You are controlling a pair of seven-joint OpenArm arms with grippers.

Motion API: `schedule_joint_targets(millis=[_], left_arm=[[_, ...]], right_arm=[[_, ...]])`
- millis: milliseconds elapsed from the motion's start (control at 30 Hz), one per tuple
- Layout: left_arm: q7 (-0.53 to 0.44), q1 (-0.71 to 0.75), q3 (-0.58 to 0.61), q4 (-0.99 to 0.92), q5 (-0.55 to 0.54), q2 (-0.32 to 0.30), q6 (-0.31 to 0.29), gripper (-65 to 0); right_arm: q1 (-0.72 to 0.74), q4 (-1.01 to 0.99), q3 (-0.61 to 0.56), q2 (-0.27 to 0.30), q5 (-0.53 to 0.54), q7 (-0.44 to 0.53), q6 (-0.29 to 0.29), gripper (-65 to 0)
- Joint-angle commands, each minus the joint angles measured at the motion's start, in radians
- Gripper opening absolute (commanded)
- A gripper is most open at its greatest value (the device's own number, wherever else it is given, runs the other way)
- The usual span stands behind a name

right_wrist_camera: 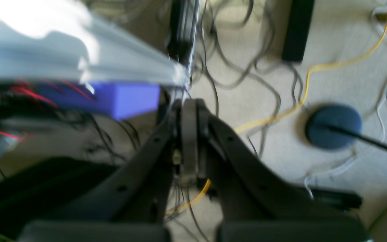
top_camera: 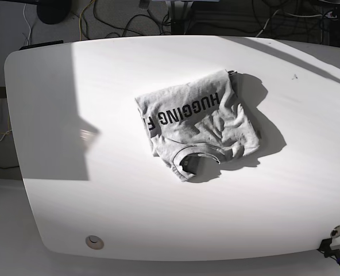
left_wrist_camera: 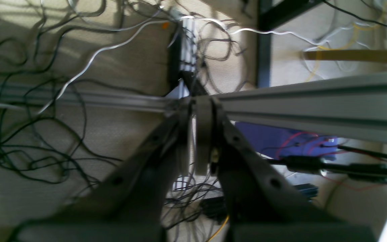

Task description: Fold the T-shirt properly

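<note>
Both pincers (left_wrist_camera: 202, 134) (right_wrist_camera: 188, 134) closed, empty, off the table (top_camera: 55, 190) bearing the T-shirt (top_camera: 199, 123).

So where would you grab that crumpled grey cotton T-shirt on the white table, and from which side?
Probably the crumpled grey cotton T-shirt is best pinched at its upper corner beside the end of the black lettering, coming down from above on the far side. That corner sticks out clear of the bunched middle and casts a shadow on the white table, suggesting it sits slightly lifted. The ribbed collar at the near edge is the alternative.
</note>
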Motion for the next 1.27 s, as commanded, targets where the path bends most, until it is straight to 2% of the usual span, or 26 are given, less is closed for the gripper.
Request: schedule_joint_targets(millis=[0, 300, 467, 500, 667, 733, 900, 1000, 1233], left_arm=[[-0.019, -0.020, 0.000, -0.066, -0.006, -0.007, -0.012, -64.9], [-0.016, -0.240, -0.001, -0.427, 0.161, -0.056, -0.012, -64.9], [-0.014, -0.397, -0.003, -0.659, 0.230, -0.060, -0.012, -64.9], [-0.014, -0.425, -0.003, -0.691, 0.245, -0.077, -0.010, -64.9], [-0.013, -0.567, 0.000, -0.924, 0.360, -0.094, 0.093, -64.3], [0.007, -0.632, 0.000, -1.033, 0.414, -0.122, 0.151, -64.3], [0.020, -0.731, 0.000, -1.196, 0.432, -0.126, 0.252, -64.3], [0.053, -0.761, 0.000, -1.229, 0.434, -0.126, 0.346, -64.3], [0.090, -0.793, 0.000, -1.228, 0.439, -0.120, 0.458, -64.7]], right_arm=[[0.035, -0.087, -0.001, 0.003, -0.001, 0.030, -0.001, -65.0], [0.239, -0.416, -0.002, -0.025, -0.009, 0.030, 0.007, -65.0], [0.397, -0.644, -0.002, -0.045, -0.009, 0.030, 0.008, -65.0], [0.427, -0.684, -0.002, -0.046, -0.009, 0.030, 0.008, -65.0], [0.555, -0.859, -0.004, -0.046, -0.009, 0.030, 0.008, -65.0], [0.598, -0.925, -0.004, -0.046, -0.009, 0.030, 0.008, -65.0], [0.698, -1.117, -0.004, -0.046, -0.009, 0.096, 0.007, -65.0], [0.748, -1.210, -0.004, -0.046, -0.009, 0.103, 0.007, -65.0], [0.776, -1.238, -0.004, -0.048, -0.007, 0.103, 0.007, -65.0]])
